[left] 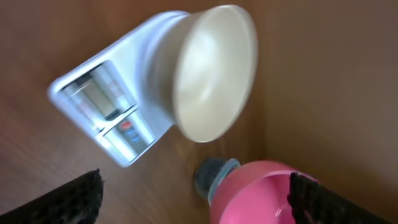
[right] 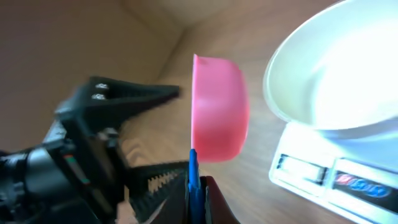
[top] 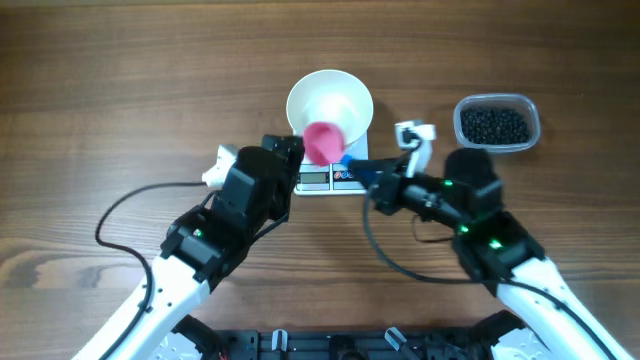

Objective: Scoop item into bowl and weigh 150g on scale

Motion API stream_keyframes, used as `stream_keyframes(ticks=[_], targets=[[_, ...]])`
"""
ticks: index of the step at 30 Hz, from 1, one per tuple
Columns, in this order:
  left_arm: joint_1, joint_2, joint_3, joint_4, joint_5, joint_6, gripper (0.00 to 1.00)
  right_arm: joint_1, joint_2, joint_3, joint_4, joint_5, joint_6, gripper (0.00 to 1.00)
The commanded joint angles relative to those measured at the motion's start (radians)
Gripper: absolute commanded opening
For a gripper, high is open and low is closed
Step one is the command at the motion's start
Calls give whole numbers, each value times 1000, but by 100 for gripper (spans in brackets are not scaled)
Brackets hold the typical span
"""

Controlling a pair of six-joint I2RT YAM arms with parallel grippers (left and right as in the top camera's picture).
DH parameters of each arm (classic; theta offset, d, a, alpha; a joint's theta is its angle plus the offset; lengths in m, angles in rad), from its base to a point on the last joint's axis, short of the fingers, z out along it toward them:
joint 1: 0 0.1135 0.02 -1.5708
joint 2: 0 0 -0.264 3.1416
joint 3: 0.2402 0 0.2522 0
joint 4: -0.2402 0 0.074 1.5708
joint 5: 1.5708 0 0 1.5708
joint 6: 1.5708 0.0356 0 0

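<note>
While the right gripper (top: 372, 186) pinches the blue handle of a small pink scoop (top: 322, 143), the left gripper (top: 290, 155) waits just beside the scoop's cup with its jaws spread wide, gripping nothing. The scoop is tipped on its side and looks empty. It hangs just in front of the white bowl (top: 322, 92), which sits on the white digital kitchen scale (top: 318, 180) at mid-table. The bowl is bare inside. The scale's display is too blurred to read. All the small black beads (top: 493, 124) lie in a clear plastic tub (top: 461, 118) off to the right. The task looks barely begun: no beads have been scooped or weighed. What remains is filling the scoop at the tub and tipping it into the bowl until the target weight shows.
</note>
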State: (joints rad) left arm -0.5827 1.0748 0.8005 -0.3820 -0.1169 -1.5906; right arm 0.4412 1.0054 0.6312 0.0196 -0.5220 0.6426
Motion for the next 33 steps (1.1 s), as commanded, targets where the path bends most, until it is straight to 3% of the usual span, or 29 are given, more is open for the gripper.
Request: stream_keyframes(ticks=[1, 5, 10, 16, 33], targets=[[-2, -63, 0, 19, -120, 277, 100, -73, -123, 18, -113, 48, -92, 5], [-2, -93, 0, 19, -257, 370, 100, -133, -263, 18, -307, 135, -146, 5], [-2, -91, 0, 19, -382, 376, 100, -148, -382, 18, -458, 267, -150, 5], [-2, -70, 0, 1, -390, 376, 100, -148, -461, 18, -549, 354, -197, 4], [-2, -10, 0, -14, -390, 376, 100, -148, -462, 106, -648, 632, -116, 4]])
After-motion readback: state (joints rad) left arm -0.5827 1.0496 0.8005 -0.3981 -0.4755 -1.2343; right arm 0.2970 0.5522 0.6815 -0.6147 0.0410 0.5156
